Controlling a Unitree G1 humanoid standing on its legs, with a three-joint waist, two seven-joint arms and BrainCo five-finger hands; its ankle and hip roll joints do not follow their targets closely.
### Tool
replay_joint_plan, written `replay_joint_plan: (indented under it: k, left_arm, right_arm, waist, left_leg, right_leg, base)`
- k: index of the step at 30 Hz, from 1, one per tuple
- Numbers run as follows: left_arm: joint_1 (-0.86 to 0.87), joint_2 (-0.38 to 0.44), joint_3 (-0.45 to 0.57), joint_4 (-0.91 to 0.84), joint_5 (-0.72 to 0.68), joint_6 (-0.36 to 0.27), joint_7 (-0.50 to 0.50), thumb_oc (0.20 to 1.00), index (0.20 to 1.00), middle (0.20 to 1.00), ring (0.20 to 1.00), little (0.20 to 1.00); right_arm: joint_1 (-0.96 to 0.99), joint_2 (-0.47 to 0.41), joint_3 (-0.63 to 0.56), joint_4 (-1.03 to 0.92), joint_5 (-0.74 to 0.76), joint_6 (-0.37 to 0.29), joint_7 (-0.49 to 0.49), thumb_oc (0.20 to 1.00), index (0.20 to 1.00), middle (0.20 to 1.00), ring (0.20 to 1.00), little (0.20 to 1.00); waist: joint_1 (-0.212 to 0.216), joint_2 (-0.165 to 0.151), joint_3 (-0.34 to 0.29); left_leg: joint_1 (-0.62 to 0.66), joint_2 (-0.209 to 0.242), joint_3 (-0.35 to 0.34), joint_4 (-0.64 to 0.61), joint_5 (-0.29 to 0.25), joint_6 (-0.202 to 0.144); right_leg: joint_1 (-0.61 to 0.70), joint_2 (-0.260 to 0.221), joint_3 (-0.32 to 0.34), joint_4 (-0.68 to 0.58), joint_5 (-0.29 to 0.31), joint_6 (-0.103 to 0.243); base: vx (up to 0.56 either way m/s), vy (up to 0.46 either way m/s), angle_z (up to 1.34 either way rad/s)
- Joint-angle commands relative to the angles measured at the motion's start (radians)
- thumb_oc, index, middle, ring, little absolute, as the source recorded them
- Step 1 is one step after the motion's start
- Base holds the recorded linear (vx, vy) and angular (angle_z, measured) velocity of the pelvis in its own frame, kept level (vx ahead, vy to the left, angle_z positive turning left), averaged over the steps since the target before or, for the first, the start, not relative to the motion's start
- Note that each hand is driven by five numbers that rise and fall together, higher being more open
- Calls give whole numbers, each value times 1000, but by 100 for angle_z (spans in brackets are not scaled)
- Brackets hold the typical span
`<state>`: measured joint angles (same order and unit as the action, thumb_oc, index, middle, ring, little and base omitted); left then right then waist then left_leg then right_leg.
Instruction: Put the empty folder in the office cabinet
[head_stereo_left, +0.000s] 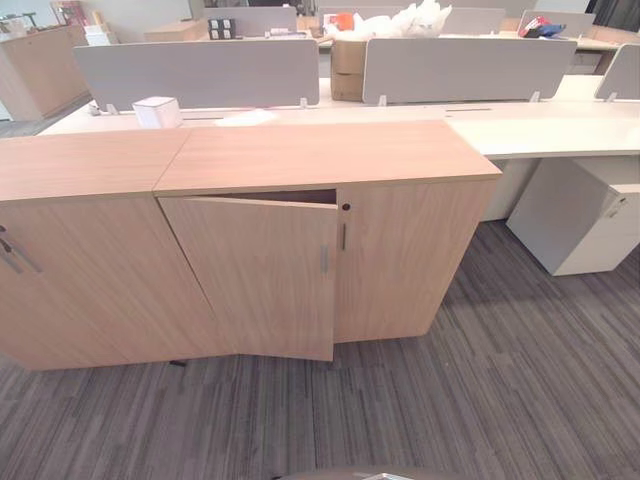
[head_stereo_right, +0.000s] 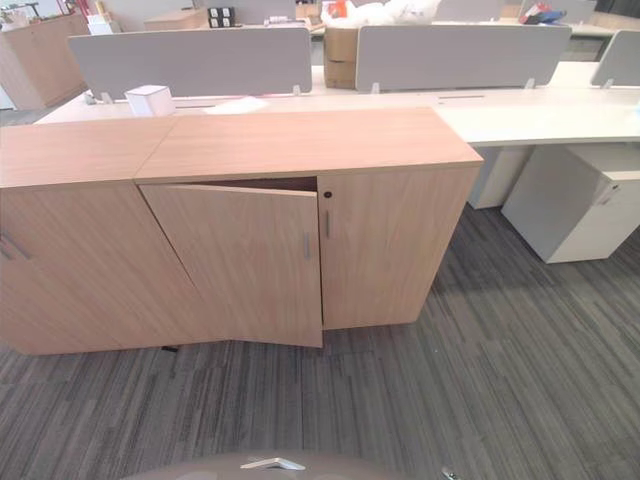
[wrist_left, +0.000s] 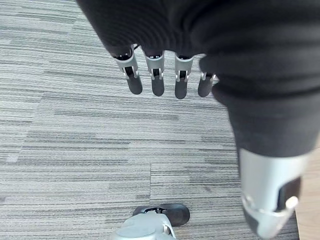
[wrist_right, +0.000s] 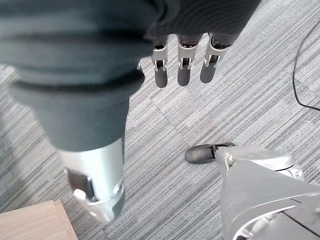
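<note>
Here, the left hand (wrist_left: 165, 75) is hanging over grey striped carpet (wrist_left: 75, 150), its silver, dark-tipped fingers (wrist_left: 157, 82) reaching straight down and holding nothing. The right hand (wrist_right: 182, 65) is hanging the same way, fingers (wrist_right: 161, 75) relaxed and straight above the same carpet, a corner of pale wood (wrist_right: 35, 222) showing near its thumb. No folder is lying in either hand, and where the folder is cannot be told from these views.

Well ahead of the robot, the office cabinet (head_stereo_left: 330, 160) is standing on the carpet: a low, box-shaped unit in light wood grain with a flat top. It is showing two doors. The left door (head_stereo_left: 265, 275) is standing ajar, swung outward, with a dark gap visible along its top edge; the right door (head_stereo_left: 410, 255) is sitting closed. Each door is carrying one slim upright metal handle (head_stereo_left: 324, 259) near the middle seam, and a small dark lock (head_stereo_left: 346, 207) is sitting at the top of the closed door.

A second, matching wooden cabinet (head_stereo_left: 80, 230) is standing touching its left side. Behind both, a long white desk (head_stereo_left: 540, 130) is running across, with grey fabric divider screens (head_stereo_left: 200, 70) standing upright on it and one small white box (head_stereo_left: 157, 111) resting near the left end. A white pedestal unit (head_stereo_left: 585, 215) is standing under the desk to the right.
</note>
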<state>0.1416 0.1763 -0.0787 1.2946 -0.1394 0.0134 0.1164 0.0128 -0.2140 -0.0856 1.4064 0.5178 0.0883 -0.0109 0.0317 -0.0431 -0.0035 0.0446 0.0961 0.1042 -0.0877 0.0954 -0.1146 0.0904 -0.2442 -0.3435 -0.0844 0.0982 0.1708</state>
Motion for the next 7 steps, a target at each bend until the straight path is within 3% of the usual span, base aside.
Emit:
replay_joint_plan:
  k: [1,7]
  left_arm:
    - [-80,16,-8,41,57,-23,27,1000,1000,1000,1000,1000]
    - [-93,2,-113,42,205,-16,16,1000,1000,1000,1000,1000]
  right_arm:
    - [-81,4,2,33,-41,-10,-18,1000,1000,1000,1000,1000]
    - [-90,10,19,40,-52,-4,-16,1000,1000,1000,1000,1000]
  waist:
    - [-13,-3,49]
    - [-24,-1,49]
  left_leg:
    - [26,-45,-10,0,-141,58]
    - [31,-43,-1,0,-146,60]
  right_leg:
    - [-33,-25,-16,62,-64,5]
    - [-34,-26,-7,60,-63,6]
  base:
    - [0,0,0]
    - [0,0,0]
